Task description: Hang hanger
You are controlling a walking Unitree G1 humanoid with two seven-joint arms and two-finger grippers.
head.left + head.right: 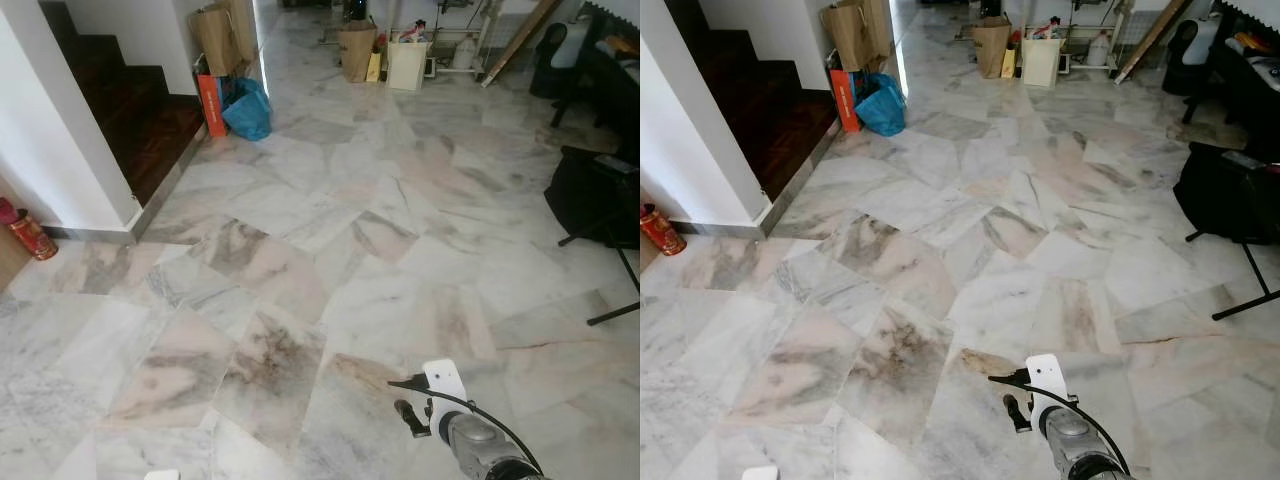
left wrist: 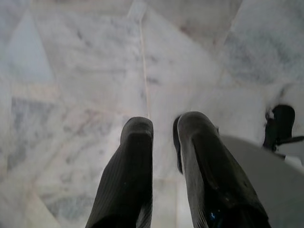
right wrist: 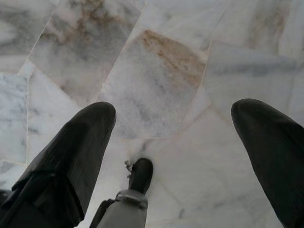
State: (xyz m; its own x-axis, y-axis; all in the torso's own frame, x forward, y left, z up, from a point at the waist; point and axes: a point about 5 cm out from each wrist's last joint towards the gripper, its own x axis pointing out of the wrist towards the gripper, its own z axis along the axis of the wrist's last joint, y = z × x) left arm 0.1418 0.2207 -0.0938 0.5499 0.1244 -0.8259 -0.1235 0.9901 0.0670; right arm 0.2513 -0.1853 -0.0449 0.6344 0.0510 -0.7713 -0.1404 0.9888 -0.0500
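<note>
Right wrist view: your right gripper point(image 3: 173, 126), two long black fingers spread wide, hangs empty over the veined white marble floor point(image 3: 156, 76). Left gripper point(image 2: 162, 142): fingers narrowly apart, nothing between them, above the same marble. Hanger: you cannot tell where it lies

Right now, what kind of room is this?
Probably a home's ground-floor hall or living area: a marble tile floor, a dark wooden staircase on the left, and paper shopping bags with a blue plastic bag parked along the far wall.
</note>
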